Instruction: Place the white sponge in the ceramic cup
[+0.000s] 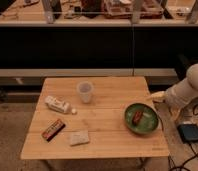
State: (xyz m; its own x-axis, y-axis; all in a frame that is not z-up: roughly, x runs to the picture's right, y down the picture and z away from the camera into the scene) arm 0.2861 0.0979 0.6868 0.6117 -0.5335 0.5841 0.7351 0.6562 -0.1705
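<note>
Pre-grasp: hand (157,96) at right edge of surface (109,117), grip open. Next: reach across to white sponge (79,138), then ceramic cup (85,91).

Single high camera, looking down across table (112,142), mid-distance; gripper (158,96) at table's right edge.

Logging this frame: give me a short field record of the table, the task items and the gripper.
surface: wooden table
white sponge: lying flat near the front edge, left of centre
ceramic cup: upright toward the back, apart from the sponge
gripper: at the table's right edge, behind the green bowl, far from sponge and cup
green bowl: front right, brown item inside
others: white capped packet, dark red-brown bar, both on the left
status: sponge not yet in cup
</note>
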